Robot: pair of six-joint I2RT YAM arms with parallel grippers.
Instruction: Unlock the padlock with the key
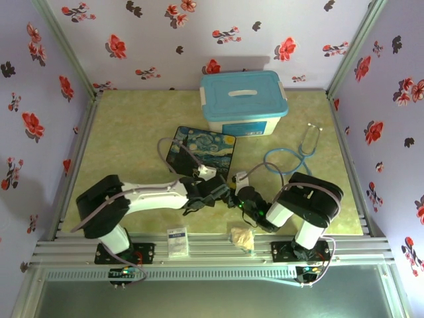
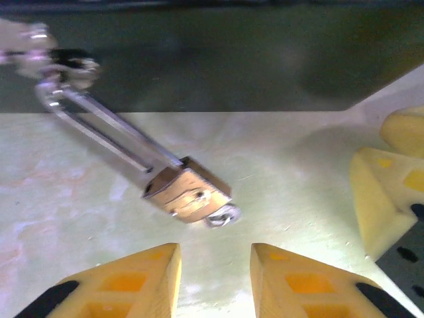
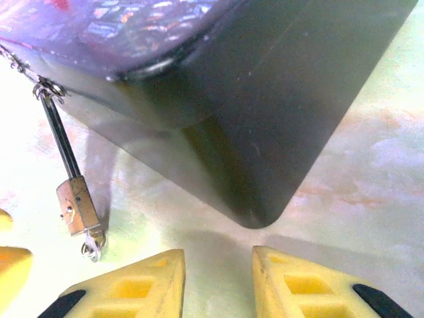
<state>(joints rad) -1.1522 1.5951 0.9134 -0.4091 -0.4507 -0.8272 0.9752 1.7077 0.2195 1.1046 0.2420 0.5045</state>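
Padlock (image 2: pixel 187 192) lies flat on the table (image 2: pixel 298 172), at 12 o'clock just ahead of my left gripper (image 2: pixel 215 281); its long shackle (image 2: pixel 99 126) runs toward 10 o'clock and hooks on the box (image 3: pixel 265 99). A small silvery piece at its bottom, I think the key (image 2: pixel 223 215), sits in the keyhole. Both my jaws stand open and empty. From my right gripper (image 3: pixel 218 285) the padlock is at 10 o'clock. The brass body seems hard, heavy, smooth: I would pinch its flat sides. The key is thin and can slip.
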